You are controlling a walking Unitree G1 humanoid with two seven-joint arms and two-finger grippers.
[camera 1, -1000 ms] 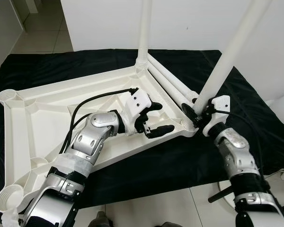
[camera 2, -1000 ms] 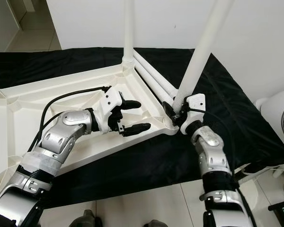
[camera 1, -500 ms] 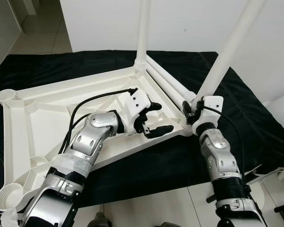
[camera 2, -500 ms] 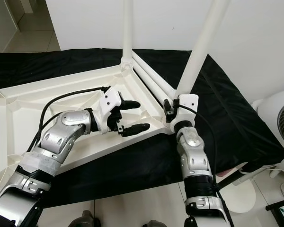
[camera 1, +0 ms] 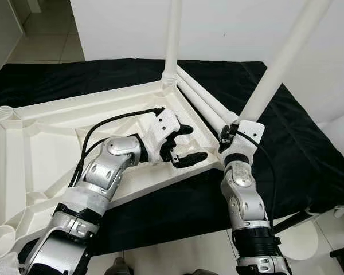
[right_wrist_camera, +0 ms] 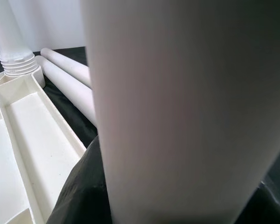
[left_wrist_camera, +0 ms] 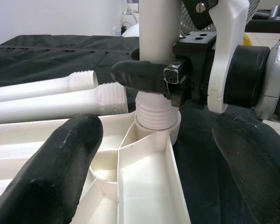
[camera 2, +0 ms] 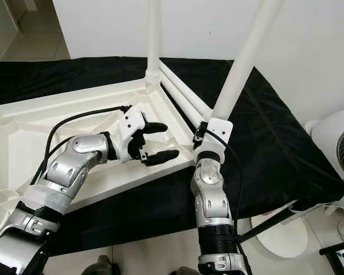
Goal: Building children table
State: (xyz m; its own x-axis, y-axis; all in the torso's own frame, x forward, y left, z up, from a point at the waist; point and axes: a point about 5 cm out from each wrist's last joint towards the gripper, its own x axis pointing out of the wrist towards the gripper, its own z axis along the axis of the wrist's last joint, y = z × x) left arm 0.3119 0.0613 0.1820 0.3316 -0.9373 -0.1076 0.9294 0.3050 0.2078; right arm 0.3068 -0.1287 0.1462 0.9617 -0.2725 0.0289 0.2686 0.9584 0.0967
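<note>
The right end effector (camera 1: 228, 136) is clenched on a leg (camera 1: 275, 71) standing in the tabletop (camera 1: 51, 143) corner socket. At its 9 o'clock, the left end effector (camera 1: 186, 144) hovers released over the tabletop.

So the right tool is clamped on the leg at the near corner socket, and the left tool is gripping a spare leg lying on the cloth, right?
Not quite. The left tool is open and holds nothing; it hovers over the upturned tabletop, as the left eye view shows. The right tool is indeed clamped on the leg at the near corner socket.
</note>
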